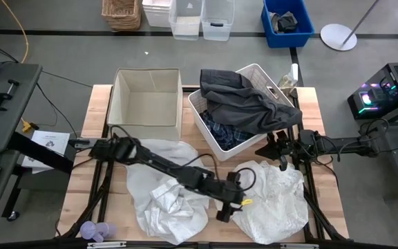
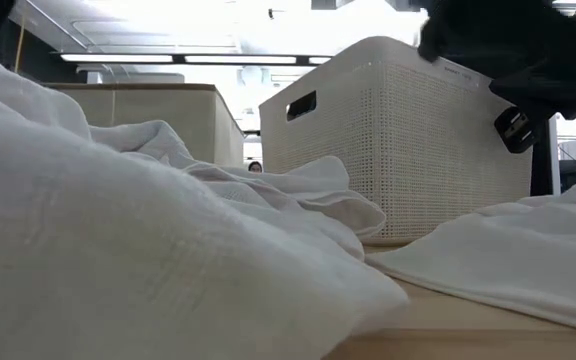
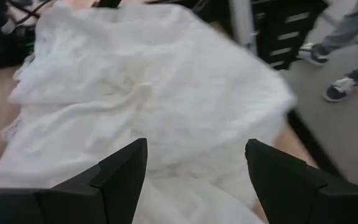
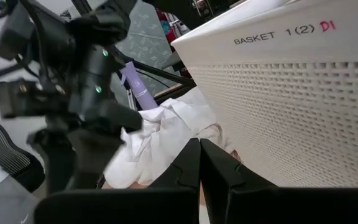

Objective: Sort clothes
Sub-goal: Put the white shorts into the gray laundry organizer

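Two white garments lie spread on the table, one near the middle (image 1: 163, 197) and a lacy one at the near right (image 1: 273, 202). A dark grey garment (image 1: 249, 102) lies draped over the white plastic basket (image 1: 206, 130), with the blue-white plaid shirt (image 1: 228, 133) inside under it. I cannot make out the dark green one. My left gripper (image 1: 224, 207) is open between the two white garments, its fingers over the lacy one (image 3: 166, 93). My right gripper (image 1: 282, 160) is shut and empty beside the basket's near right corner (image 4: 303, 106).
A beige fabric bin (image 1: 147, 97) stands to the left of the basket at the far side. A purple object (image 1: 95, 232) lies at the near left corner. Paper (image 1: 47, 142) lies off the left edge. A person's legs (image 3: 347, 31) show beyond the table.
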You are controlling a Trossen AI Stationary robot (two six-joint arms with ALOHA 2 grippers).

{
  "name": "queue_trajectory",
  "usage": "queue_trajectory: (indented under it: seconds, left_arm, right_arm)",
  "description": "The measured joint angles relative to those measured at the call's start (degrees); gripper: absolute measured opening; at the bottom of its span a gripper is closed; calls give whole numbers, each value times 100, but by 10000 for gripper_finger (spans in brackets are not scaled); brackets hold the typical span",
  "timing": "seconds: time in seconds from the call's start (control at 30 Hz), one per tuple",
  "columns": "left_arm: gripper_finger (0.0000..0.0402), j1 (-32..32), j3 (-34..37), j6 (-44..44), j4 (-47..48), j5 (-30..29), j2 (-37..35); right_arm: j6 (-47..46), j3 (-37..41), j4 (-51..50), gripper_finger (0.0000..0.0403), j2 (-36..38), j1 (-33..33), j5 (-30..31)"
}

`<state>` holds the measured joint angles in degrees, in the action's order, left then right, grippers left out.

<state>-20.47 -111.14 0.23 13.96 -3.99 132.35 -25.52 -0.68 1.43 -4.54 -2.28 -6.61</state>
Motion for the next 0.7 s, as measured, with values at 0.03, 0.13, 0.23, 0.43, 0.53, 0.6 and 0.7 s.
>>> queue_trajectory:
  seconds: [0.03,0.13,0.23,0.43,0.53,0.6,0.7]
  left_arm:
    - [259,24,-65,3,-7,-56,86]
    - [259,87,-148,176,-23,-535,242]
    - [259,161,-150,396,41,-835,391]
    - [259,339,-145,507,477,-614,675]
    - [253,359,-148,474,491,-541,851]
    - [230,359,-145,546,550,-435,933]
    - [139,359,-148,473,630,-286,967]
  right_arm:
    - [2,-1,0,0,0,0,0]
    - [0,0,0,0,0,1,0]
    - [0,0,0,0,4,1,1]
    - [0,-1,0,0,2,0,0]
    - [1,0,0,0,1,0,0]
    - [1,1,0,0,2,0,2]
    - [1,-1,0,0,2,1,1]
